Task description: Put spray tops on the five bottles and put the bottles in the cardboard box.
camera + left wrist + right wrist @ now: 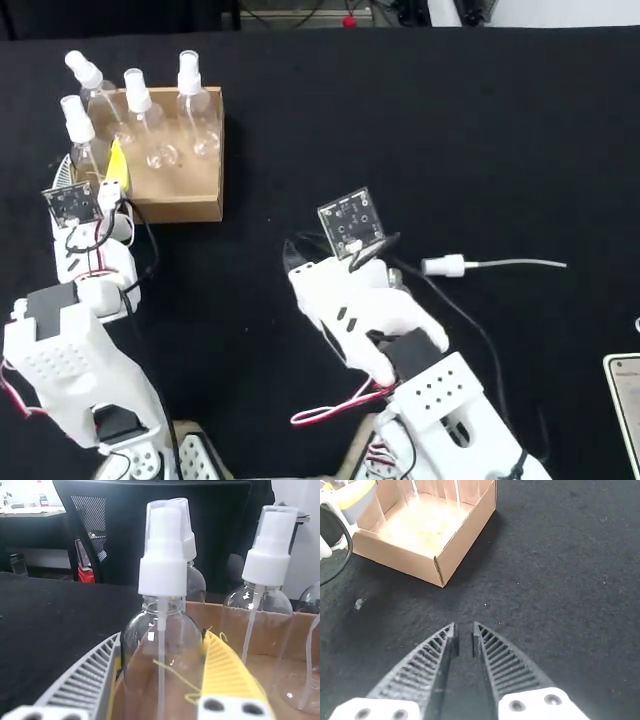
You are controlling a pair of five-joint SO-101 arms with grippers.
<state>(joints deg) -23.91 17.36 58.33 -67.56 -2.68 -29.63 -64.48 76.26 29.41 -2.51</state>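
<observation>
left gripper (pixel 164 639) was clamped on a capped bottle (pixel 150 650) at the cardboard box's (pixel 180 207) corner. three capped bottles (pixel 150 130) stood inside. right gripper (pixel 463 636) hung nearly closed, empty, above the table (pixel 450 120). one spray top (pixel 445 265) lay there.

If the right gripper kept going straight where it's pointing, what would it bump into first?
Probably the black table, since the right gripper tips downward at bare cloth. If it skimmed level instead, the cardboard box corner comes next, though depth is hard to judge.
</observation>
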